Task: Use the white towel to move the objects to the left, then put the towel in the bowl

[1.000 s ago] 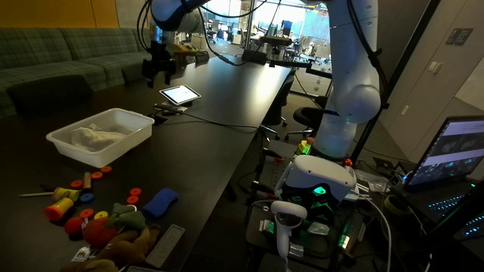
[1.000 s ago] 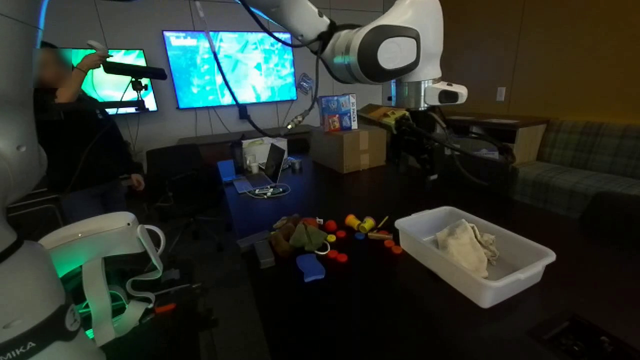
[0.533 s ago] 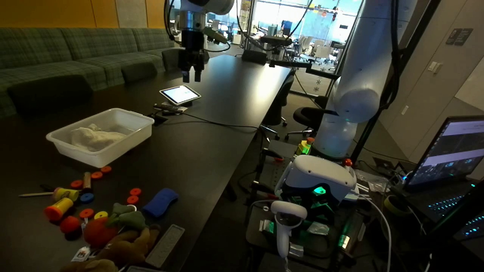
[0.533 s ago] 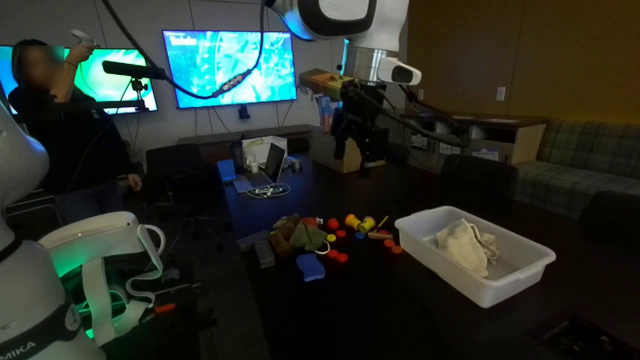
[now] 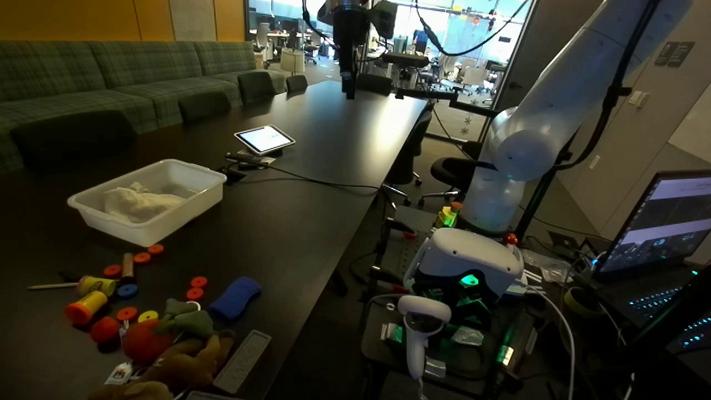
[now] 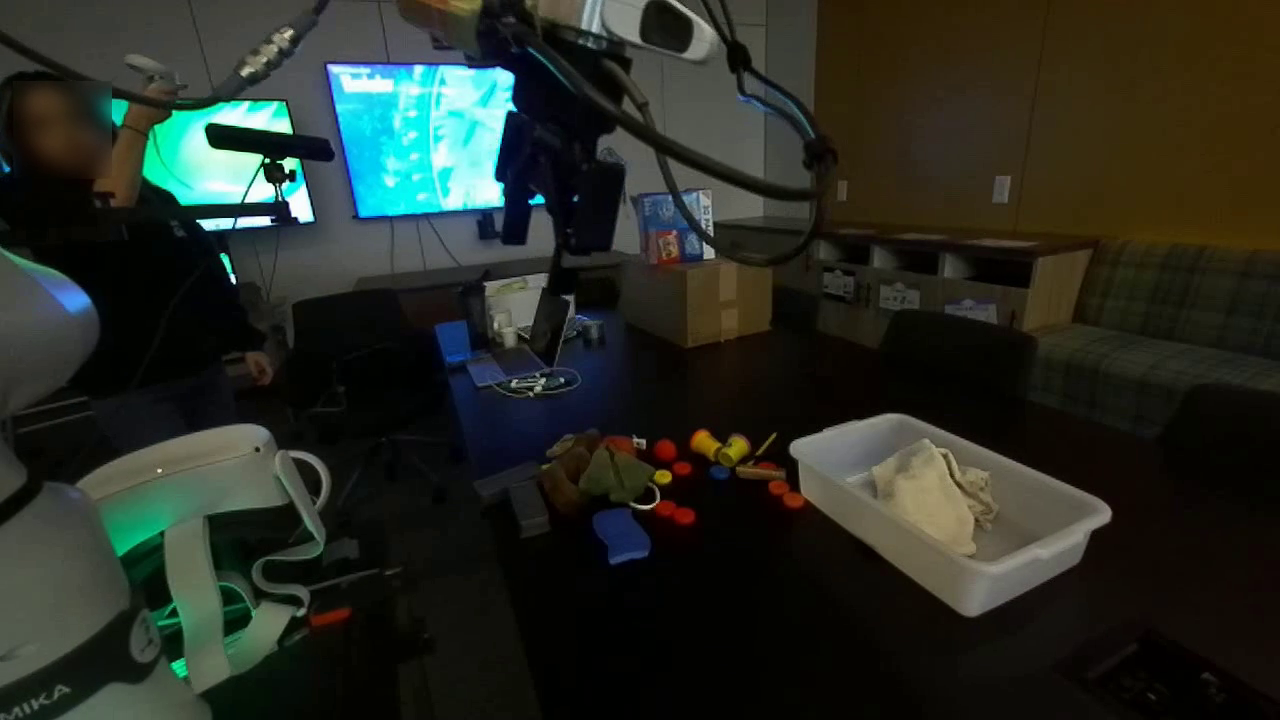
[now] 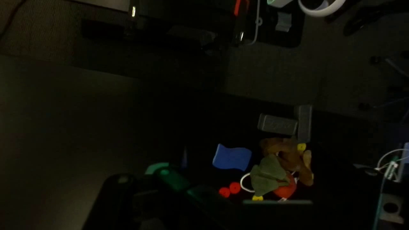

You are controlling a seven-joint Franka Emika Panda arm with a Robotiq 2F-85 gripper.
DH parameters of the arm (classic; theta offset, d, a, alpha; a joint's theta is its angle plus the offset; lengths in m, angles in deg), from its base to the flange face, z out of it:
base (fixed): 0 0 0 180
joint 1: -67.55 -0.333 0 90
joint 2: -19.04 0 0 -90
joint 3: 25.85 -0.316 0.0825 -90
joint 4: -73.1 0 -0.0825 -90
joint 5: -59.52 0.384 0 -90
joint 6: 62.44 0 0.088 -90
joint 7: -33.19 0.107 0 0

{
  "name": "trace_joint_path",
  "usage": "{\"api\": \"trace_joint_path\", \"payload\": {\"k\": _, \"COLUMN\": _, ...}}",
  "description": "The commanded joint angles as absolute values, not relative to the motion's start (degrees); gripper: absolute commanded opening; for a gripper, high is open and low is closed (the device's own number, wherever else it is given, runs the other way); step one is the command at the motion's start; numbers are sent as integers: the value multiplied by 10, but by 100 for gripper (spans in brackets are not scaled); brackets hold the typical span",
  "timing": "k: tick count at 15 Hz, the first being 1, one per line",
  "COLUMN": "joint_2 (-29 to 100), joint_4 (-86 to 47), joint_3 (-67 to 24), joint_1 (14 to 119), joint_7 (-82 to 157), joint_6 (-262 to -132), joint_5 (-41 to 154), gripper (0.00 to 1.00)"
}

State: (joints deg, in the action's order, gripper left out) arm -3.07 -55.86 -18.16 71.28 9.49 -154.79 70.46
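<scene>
The white towel [image 5: 139, 203] lies crumpled in a white rectangular bin [image 5: 183, 219]. Both also show in an exterior view, towel [image 6: 925, 495] and bin [image 6: 870, 530]. No round bowl shows. My gripper [image 5: 348, 89] hangs high above the table, well away from the bin; it also shows in an exterior view [image 6: 560, 265]. Its fingers look apart and empty. On the table lie a blue sponge [image 5: 236, 297], red discs [image 5: 197, 288], yellow tubs [image 5: 89, 305], a red ball [image 5: 104, 329] and plush toys [image 5: 189, 319]. The wrist view shows the sponge [image 7: 232, 157] and green plush [image 7: 268, 175]; towel and bin are outside it.
Grey blocks [image 5: 243, 361] lie near the table edge. A tablet [image 5: 265, 139] and a cable [image 5: 328, 181] lie behind the bin. A laptop [image 6: 545, 335] and a cardboard box [image 6: 700, 300] stand at the far end in an exterior view.
The arm has swung away from above the bin side of the table and risen. The red ball has shifted slightly. The towel and bin have not moved.
</scene>
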Motion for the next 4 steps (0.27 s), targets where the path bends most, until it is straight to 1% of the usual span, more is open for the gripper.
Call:
{"api": "trace_joint_path", "payload": {"k": 1, "joint_2": -49, "joint_4": -564, "joint_3": -170, "joint_1": 707, "joint_7": 89, "joint_6": -1537, "joint_5": 703, "gripper": 100}}
{"api": "trace_joint_path", "payload": {"k": 4, "joint_2": -74, "joint_4": -577, "joint_3": -164, "joint_1": 706, "joint_7": 83, "joint_6": -1532, "joint_5": 702, "gripper": 100}}
